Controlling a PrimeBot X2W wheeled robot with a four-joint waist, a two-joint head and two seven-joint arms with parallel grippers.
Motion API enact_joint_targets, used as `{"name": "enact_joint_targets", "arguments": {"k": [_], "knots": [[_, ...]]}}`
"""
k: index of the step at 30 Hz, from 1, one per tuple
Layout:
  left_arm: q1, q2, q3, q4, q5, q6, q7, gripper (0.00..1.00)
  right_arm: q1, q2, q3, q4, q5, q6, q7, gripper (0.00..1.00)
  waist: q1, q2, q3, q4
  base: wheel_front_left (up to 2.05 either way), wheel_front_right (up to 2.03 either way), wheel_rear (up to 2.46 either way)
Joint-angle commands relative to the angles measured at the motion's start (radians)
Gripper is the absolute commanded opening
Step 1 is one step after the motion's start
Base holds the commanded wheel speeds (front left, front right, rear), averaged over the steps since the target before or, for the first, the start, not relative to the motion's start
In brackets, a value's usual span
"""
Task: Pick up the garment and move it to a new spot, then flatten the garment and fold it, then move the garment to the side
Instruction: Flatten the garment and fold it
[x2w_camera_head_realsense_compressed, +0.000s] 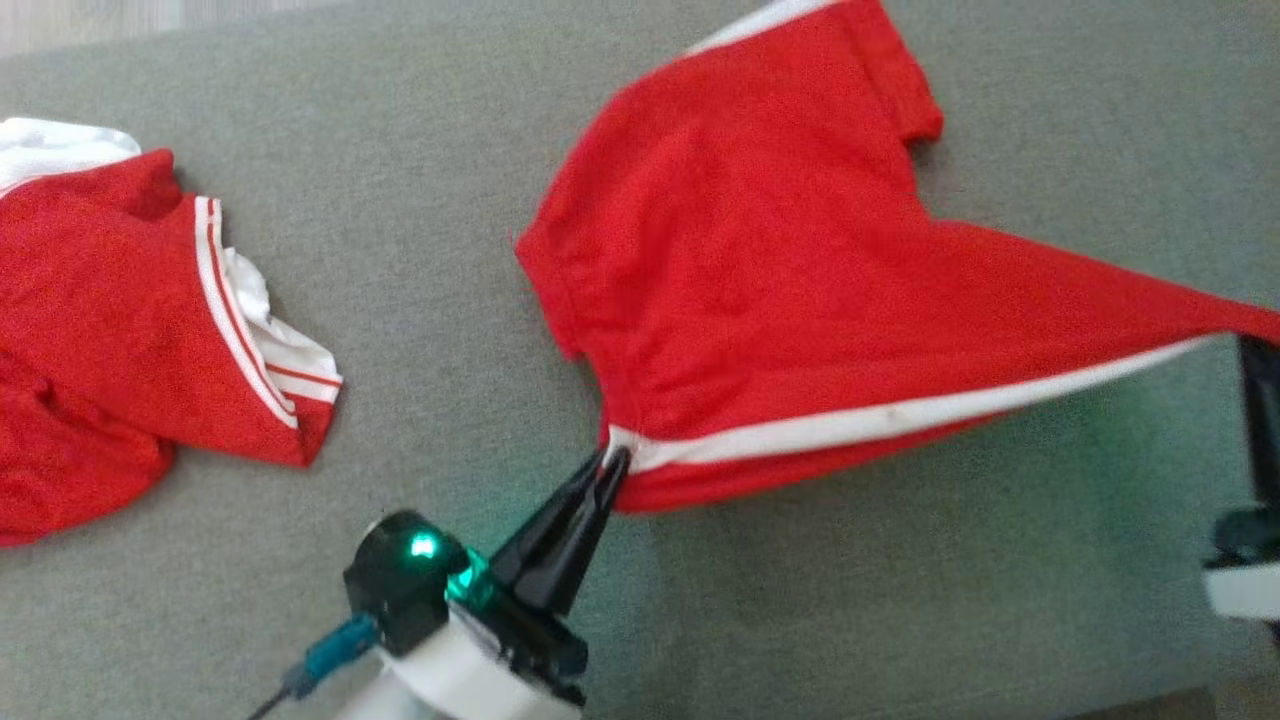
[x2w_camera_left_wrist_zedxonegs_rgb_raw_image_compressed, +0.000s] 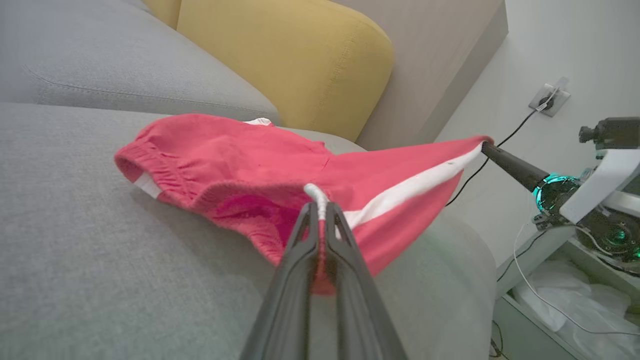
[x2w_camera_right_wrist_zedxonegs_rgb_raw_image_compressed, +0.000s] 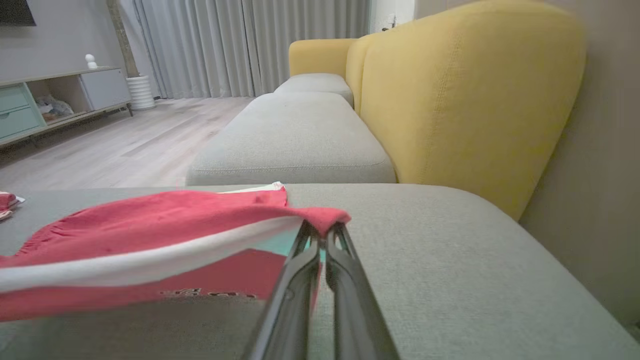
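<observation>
The garment (x2w_camera_head_realsense_compressed: 780, 270) is a pair of red shorts with a white side stripe, stretched over the grey sofa seat (x2w_camera_head_realsense_compressed: 430, 250). My left gripper (x2w_camera_head_realsense_compressed: 610, 462) is shut on the waistband corner at the stripe's near end; its wrist view shows the gripper (x2w_camera_left_wrist_zedxonegs_rgb_raw_image_compressed: 320, 210) pinching the white piping of the garment (x2w_camera_left_wrist_zedxonegs_rgb_raw_image_compressed: 240, 165). My right gripper (x2w_camera_head_realsense_compressed: 1250, 345) is at the right edge, shut on the hem corner and holding it lifted. The right wrist view shows that gripper (x2w_camera_right_wrist_zedxonegs_rgb_raw_image_compressed: 322, 232) clamped on the red edge of the garment (x2w_camera_right_wrist_zedxonegs_rgb_raw_image_compressed: 150, 220). Between the two grips the striped edge hangs taut above the seat.
A second red and white garment (x2w_camera_head_realsense_compressed: 120, 330) lies crumpled at the left of the seat. Yellow backrest cushions (x2w_camera_right_wrist_zedxonegs_rgb_raw_image_compressed: 465, 100) rise behind the sofa. Beyond the seat's right end a wall with a socket and cable (x2w_camera_left_wrist_zedxonegs_rgb_raw_image_compressed: 547, 100) shows, with a shelf unit (x2w_camera_left_wrist_zedxonegs_rgb_raw_image_compressed: 565, 295) below.
</observation>
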Motion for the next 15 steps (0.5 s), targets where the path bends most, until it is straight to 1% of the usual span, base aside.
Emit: {"name": "enact_joint_targets", "arguments": {"k": [1,5,8,11,15], "knots": [[-0.006,0.021,0.045,-0.044,0.008,0.002,-0.005,0.0,0.012,-0.045,-0.015,-0.058,0.011,-0.001,0.007,0.0,0.0004,-0.0001,-0.005,0.001,0.0,0.0,0.0],[0.035,0.044,0.061,-0.114,0.009,0.002,-0.005,0.0,0.093,-0.064,-0.079,-0.175,0.015,-0.001,0.074,0.0,0.0004,-0.0001,-0.003,0.01,0.0,0.0,0.0],[0.017,0.03,0.085,-0.154,-0.011,0.002,-0.005,0.0,0.066,-0.072,-0.093,-0.208,0.016,-0.001,0.129,0.0,0.0004,-0.0001,0.012,0.027,0.0,0.0,0.0],[-0.041,0.003,0.106,-0.134,-0.024,0.002,-0.005,0.0,-0.026,-0.088,-0.055,-0.176,0.035,-0.001,0.191,0.0,0.0004,-0.0001,0.032,0.052,0.0,0.0,0.0],[-0.147,-0.061,0.126,-0.033,-0.05,0.003,0.006,0.0,-0.194,-0.139,0.041,-0.078,0.069,-0.001,0.273,0.0,0.0004,-0.0001,0.065,0.092,0.0,0.0,0.0]]}}
